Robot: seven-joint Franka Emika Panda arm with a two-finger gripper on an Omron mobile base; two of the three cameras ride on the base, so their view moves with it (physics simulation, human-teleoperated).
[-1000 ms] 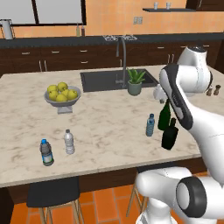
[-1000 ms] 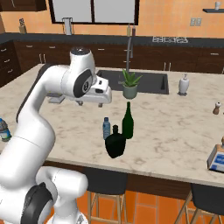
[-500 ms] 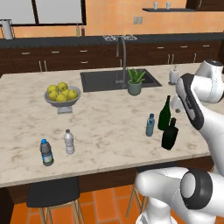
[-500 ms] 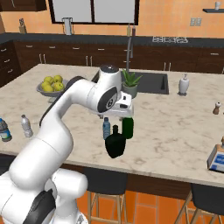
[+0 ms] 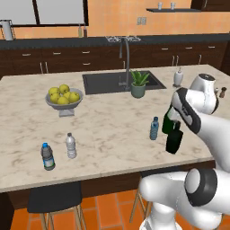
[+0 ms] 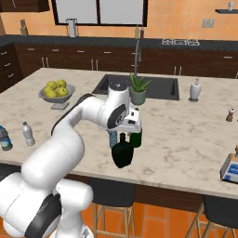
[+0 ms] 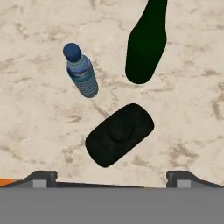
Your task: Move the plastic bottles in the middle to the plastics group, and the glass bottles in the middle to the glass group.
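A translucent blue, blue-capped water bottle (image 7: pixel 82 72) and dark green glass bottle (image 7: pixel 146 42) stand on beige-veined marble counter (image 7: pixel 35 127).

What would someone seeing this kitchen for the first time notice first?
The white arm bends low over the island's near edge, its gripper hovering above three bottles: a slim blue water bottle, a tall green glass bottle and a squat dark bottle. Further left sit a bowl of yellow apples and two small plastic bottles.

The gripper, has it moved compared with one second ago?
Yes. In the right base view the gripper went rightward from beside the sink, and now hangs over the dark squat bottle.
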